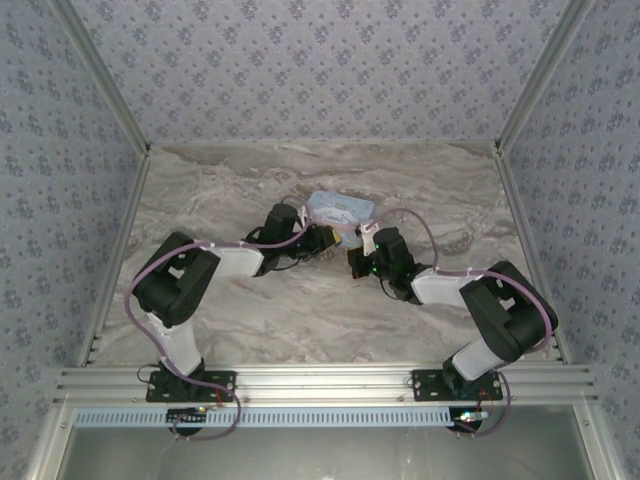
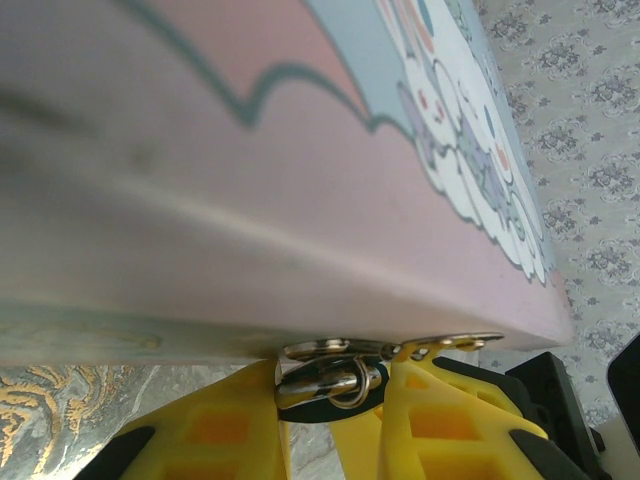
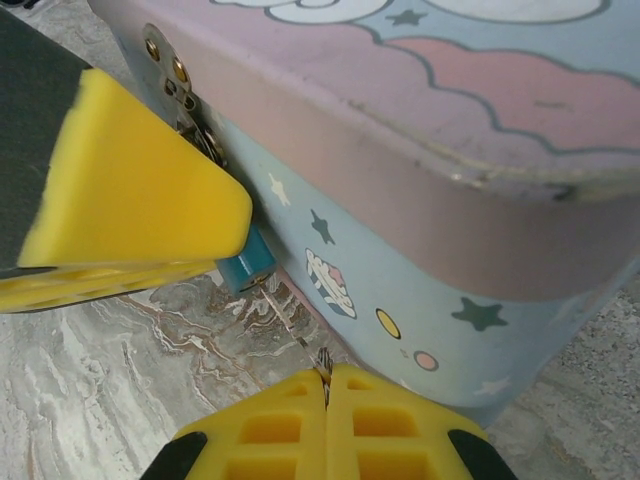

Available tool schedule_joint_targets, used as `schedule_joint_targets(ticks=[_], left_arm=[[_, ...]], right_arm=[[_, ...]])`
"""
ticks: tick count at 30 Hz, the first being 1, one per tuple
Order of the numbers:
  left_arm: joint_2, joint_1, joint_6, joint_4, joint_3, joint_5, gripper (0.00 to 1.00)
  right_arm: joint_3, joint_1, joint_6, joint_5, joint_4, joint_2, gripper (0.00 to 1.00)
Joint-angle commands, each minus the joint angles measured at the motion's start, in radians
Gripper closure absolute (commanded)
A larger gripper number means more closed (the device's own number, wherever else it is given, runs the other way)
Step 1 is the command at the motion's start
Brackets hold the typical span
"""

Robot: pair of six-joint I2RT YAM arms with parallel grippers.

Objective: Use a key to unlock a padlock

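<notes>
The left gripper [image 2: 335,402] is closed tight on the padlock [image 3: 245,270], which hangs on the tin [image 3: 420,250] toward the far edge of the table [image 1: 300,320]. The right gripper [image 3: 326,385] is closed on the key [image 3: 295,325], whose tip meets the lock. It should probably hold the lock firm, keep the key straight and turn gently.

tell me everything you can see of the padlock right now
The padlock is tiny: a teal body, only a corner showing under a yellow finger of the left gripper, and a shiny grey metal loop hooked at the hasp on the side of the tin box. The left gripper pinches it; the key, held by the right gripper, meets its lower end. Locked or unlocked cannot be told.
</notes>
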Motion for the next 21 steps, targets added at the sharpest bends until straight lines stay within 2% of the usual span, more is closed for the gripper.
schedule_joint_targets(ticks=[1, 21], left_arm=[[-0.038, -0.008, -0.01, 0.018, 0.028, 0.039, 0.85], [-0.038, -0.003, -0.006, 0.009, 0.026, 0.041, 0.86]], right_arm=[[0.004, -0.003, 0.0, -0.013, 0.065, -0.01, 0.99], [-0.021, -0.002, 0.003, -0.013, 0.068, -0.016, 0.99]])
